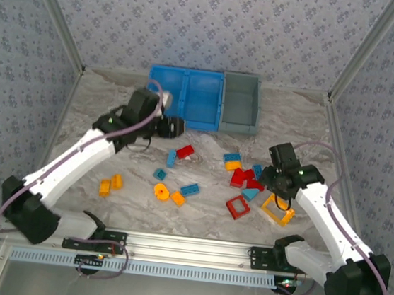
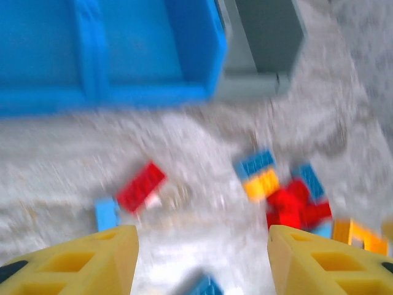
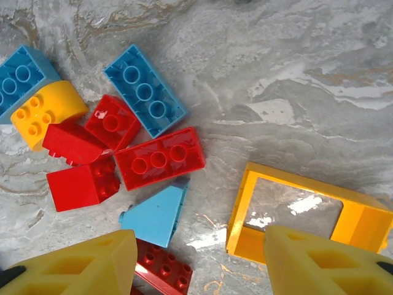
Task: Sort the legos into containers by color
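The left gripper point(image 2: 201, 252), blurred but seemingly empty, gapes near the containers point(image 1: 202, 100), while the right gripper point(image 3: 199, 249) hovers open, touching nothing, over legos point(image 3: 159, 161) scattered on the table point(image 3: 276, 61).

The containers point(image 1: 202, 100) stand in a row at the far middle of the worktop point(image 1: 102, 105). The legos point(image 1: 247, 179) lie scattered before them, many clustered right, with two bricks point(image 1: 116, 181) apart at left.
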You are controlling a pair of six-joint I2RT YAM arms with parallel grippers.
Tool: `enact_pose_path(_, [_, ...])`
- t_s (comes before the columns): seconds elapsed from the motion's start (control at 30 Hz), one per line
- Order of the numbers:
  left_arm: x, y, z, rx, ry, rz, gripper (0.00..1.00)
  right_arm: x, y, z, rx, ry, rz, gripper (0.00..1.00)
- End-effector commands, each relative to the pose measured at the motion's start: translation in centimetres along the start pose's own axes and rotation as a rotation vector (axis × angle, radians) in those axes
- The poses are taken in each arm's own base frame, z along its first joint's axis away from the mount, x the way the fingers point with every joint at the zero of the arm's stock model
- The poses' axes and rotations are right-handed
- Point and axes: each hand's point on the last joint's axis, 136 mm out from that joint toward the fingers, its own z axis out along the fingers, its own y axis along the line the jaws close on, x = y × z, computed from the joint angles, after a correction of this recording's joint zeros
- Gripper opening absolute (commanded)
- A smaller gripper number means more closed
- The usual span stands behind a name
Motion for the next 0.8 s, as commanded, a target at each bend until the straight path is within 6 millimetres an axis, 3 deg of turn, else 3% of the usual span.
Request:
enact_pose_path(0.0, [4.6, -1.4, -0.6, 0.047, 0.047, 0.035, 0.58, -2.0, 2.8, -0.1, -0.077, -0.017, -0.114, 0.61])
enact_pose_path(0.1, [7.7, -2.1, -1.1, 0.068, 0.044, 0.041, 0.59, -3.5, 3.8, 1.6, -0.06, 0.028, -0.163, 0.64])
enact_pose_path(0.23, [9.8, -3.5, -0.9, 0.101, 0.027, 0.044, 0.6, -5.0, 4.4, 4.8, -0.06, 0.097, -0.195, 0.65])
enact_pose_path(0.53, [10.6, -5.7, 0.7, 0.113, 0.045, 0.094, 0.6, -5.8, 4.7, 10.0, -0.053, 0.197, -0.233, 0.67])
enact_pose_path(0.77, [10.6, -5.9, 0.9, 0.115, 0.041, 0.098, 0.6, -5.2, 4.1, 11.7, -0.023, 0.244, -0.239, 0.59])
